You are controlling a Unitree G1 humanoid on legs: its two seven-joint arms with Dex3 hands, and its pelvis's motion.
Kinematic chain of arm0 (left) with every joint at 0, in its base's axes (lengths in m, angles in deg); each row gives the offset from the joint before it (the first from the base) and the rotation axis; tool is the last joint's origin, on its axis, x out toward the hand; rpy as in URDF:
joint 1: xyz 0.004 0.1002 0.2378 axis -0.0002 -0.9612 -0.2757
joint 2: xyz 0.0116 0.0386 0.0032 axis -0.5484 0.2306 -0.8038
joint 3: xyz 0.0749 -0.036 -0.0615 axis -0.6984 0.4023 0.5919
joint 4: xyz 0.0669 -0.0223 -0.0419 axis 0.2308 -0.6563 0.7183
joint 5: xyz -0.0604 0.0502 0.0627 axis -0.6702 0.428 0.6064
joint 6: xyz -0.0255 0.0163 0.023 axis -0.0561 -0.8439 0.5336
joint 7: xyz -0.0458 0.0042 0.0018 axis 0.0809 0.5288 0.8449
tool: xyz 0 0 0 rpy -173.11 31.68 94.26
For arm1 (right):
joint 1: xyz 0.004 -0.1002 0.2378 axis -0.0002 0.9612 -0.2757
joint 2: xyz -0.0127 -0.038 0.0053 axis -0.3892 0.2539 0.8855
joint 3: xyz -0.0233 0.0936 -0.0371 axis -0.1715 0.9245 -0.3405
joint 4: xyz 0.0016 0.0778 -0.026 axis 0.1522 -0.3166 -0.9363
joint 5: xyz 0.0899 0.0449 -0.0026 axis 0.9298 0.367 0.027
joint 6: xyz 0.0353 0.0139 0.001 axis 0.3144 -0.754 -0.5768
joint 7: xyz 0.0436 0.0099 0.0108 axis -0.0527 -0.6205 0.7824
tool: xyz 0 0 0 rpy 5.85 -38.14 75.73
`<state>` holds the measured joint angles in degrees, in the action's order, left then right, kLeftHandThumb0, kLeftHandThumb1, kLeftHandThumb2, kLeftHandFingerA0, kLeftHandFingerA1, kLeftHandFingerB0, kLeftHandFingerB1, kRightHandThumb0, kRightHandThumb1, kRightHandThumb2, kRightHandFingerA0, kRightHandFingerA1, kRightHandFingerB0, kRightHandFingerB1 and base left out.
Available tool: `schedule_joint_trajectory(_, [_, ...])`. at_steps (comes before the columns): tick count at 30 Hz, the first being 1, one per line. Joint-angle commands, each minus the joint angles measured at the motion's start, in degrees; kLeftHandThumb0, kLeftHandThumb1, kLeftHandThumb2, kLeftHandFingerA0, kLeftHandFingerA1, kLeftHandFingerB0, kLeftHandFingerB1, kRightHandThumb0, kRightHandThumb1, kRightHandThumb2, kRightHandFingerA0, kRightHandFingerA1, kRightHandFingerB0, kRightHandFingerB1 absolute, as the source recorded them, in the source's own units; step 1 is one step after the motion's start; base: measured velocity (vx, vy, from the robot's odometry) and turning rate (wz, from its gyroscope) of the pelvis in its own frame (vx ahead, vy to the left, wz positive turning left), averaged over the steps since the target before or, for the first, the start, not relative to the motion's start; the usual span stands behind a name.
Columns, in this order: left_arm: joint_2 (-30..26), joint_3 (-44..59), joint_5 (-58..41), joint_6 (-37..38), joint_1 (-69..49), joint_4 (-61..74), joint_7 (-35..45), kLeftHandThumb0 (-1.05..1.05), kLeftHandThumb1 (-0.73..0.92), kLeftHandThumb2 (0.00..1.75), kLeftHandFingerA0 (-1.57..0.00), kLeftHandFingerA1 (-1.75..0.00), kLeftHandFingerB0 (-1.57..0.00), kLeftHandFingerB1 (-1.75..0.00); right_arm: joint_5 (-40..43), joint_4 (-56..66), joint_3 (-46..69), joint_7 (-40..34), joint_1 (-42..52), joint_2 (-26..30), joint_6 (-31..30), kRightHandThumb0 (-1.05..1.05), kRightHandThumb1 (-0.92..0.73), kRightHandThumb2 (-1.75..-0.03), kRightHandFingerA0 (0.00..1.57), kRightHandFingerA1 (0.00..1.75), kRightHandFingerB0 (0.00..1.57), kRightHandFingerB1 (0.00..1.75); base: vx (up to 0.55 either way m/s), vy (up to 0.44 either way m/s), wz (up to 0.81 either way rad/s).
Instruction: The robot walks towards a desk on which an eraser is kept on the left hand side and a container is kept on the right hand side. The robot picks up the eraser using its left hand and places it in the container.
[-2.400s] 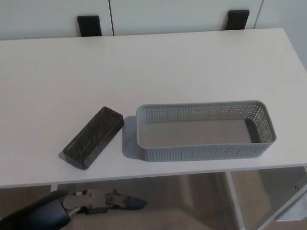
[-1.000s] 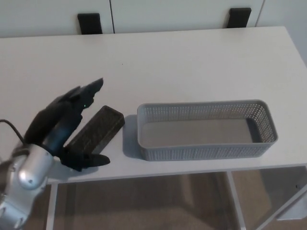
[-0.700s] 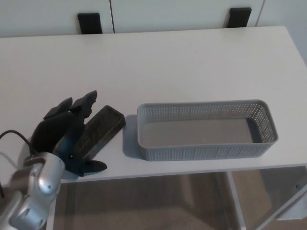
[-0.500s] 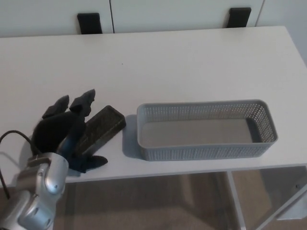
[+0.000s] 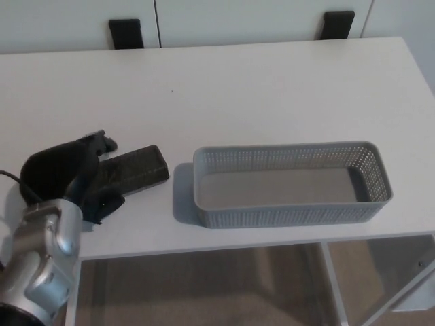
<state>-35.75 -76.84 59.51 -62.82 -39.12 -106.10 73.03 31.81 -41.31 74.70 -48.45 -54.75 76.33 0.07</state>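
Note:
The dark grey eraser (image 5: 136,169) lies on the white desk (image 5: 272,88) at the front left, its long side now almost level with the desk's front edge. My left hand (image 5: 64,175) covers the eraser's left end, with fingers (image 5: 100,142) over its far side and the thumb below its near side, closed on it. The grey mesh container (image 5: 285,150) stands to the right of the eraser, a short gap away, and holds nothing. My right hand does not show.
Two black brackets (image 5: 126,32) (image 5: 338,23) stand behind the desk's far edge against white cabinet doors. The desk's front edge runs just below my hand and the container. Floor and a desk leg (image 5: 333,285) show beneath.
My left hand has closed on the eraser's left end and shifted left. The eraser has turned from a diagonal to nearly level, its right end staying near the container's corner.

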Motion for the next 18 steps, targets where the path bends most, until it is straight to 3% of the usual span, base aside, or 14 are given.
schedule_joint_trajectory(1, [-1.0,3.0,-7.2,4.4,-1.1,-3.8,8.0,-0.23,0.33,1.06,-1.57,-0.94,-0.94,-0.70,-1.3,0.2,-0.8,1.0,-0.5,1.6,-1.1,-0.37,-0.63,-0.58,0.57,0.58,0.33,0.42,0.00,0.000,0.00])
schedule_joint_trajectory(2, [-1.1,3.8,-8.2,5.1,-1.1,-4.9,8.6,-0.23,0.31,1.18,-1.57,-0.99,-0.98,-0.77,-1.3,0.3,-0.8,1.2,-0.7,1.7,-1.6,-0.37,-0.62,-0.57,0.57,0.57,0.34,0.42,0.00,0.000,0.00])
schedule_joint_trajectory(4, [-1.4,4.2,-8.1,6.9,-1.7,-5.4,8.2,-0.23,0.31,1.19,-1.57,-1.00,-0.97,-0.78,-1.8,0.5,-1.3,1.0,-0.6,2.0,-1.7,-0.38,-0.62,-0.57,0.58,0.57,0.35,0.42,0.00,0.000,0.00])
schedule_joint_trajectory(5, [-1.5,4.6,-8.2,7.3,-1.9,-5.5,8.2,-0.20,0.34,1.08,-1.46,-1.24,-0.93,-0.88,-1.7,0.6,-1.3,1.1,-0.5,2.0,-1.7,-0.38,-0.62,-0.57,0.59,0.58,0.35,0.42,0.00,0.000,0.00])
schedule_joint_trajectory(6, [-1.5,4.6,-8.2,7.5,-1.9,-5.6,8.2,-0.20,0.34,1.08,-1.46,-1.24,-0.93,-0.88,-1.7,0.6,-1.3,1.1,-0.5,2.0,-1.7,-0.38,-0.62,-0.57,0.59,0.58,0.35,0.42,0.00,0.000,0.00])
schedule_joint_trajectory(7, [-1.6,4.8,-8.2,8.3,-2.2,-6.0,7.7,-0.25,0.33,1.16,-1.57,-1.00,-0.99,-0.78,-1.4,0.4,-1.2,1.6,-0.5,2.0,-1.8,-0.38,-0.62,-0.57,0.58,0.59,0.35,0.42,0.00,0.000,0.00])
schedule_joint_trajectory(12, [-1.5,7.0,-10.8,12.3,-3.0,-5.9,7.0,-0.21,0.31,1.18,-1.56,-0.95,-1.00,-0.78,-1.9,0.6,-1.4,1.7,-0.5,1.9,-2.0,-0.36,-0.62,-0.57,0.60,0.59,0.37,0.44,0.00,0.000,0.00])
schedule_joint_trajectory(14, [-0.4,9.4,-13.3,13.8,-2.9,-5.6,6.5,-0.28,0.37,1.09,-1.57,-0.95,-0.96,-0.79,-1.6,0.8,-1.2,2.1,-0.6,1.8,-2.2,-0.36,-0.62,-0.57,0.59,0.60,0.37,0.44,0.00,0.000,0.00])
schedule_joint_trajectory(16, [2.4,13.9,-18.4,16.3,-3.0,-5.1,5.3,-0.30,0.38,1.15,-1.57,-1.07,-0.96,-0.86,-2.3,1.0,-1.6,1.7,-0.6,1.9,-2.2,-0.37,-0.63,-0.58,0.59,0.59,0.38,0.44,0.00,0.000,0.00])
schedule_joint_trajectory(17, [4.7,17.1,-22.0,16.9,-2.8,-4.5,4.6,-0.34,0.47,1.20,-1.48,-1.26,-0.93,-0.95,-2.4,0.9,-1.6,1.6,-0.7,1.9,-2.2,-0.37,-0.63,-0.58,0.58,0.59,0.38,0.44,0.00,0.000,0.00])
schedule_joint_trajectory(18, [7.2,20.7,-26.1,18.2,-2.5,-3.8,3.7,-0.37,0.52,1.22,-1.49,-1.29,-0.93,-0.99,-2.4,0.9,-1.6,1.6,-0.7,2.0,-2.2,-0.37,-0.63,-0.58,0.58,0.59,0.38,0.44,0.00,0.000,0.00])
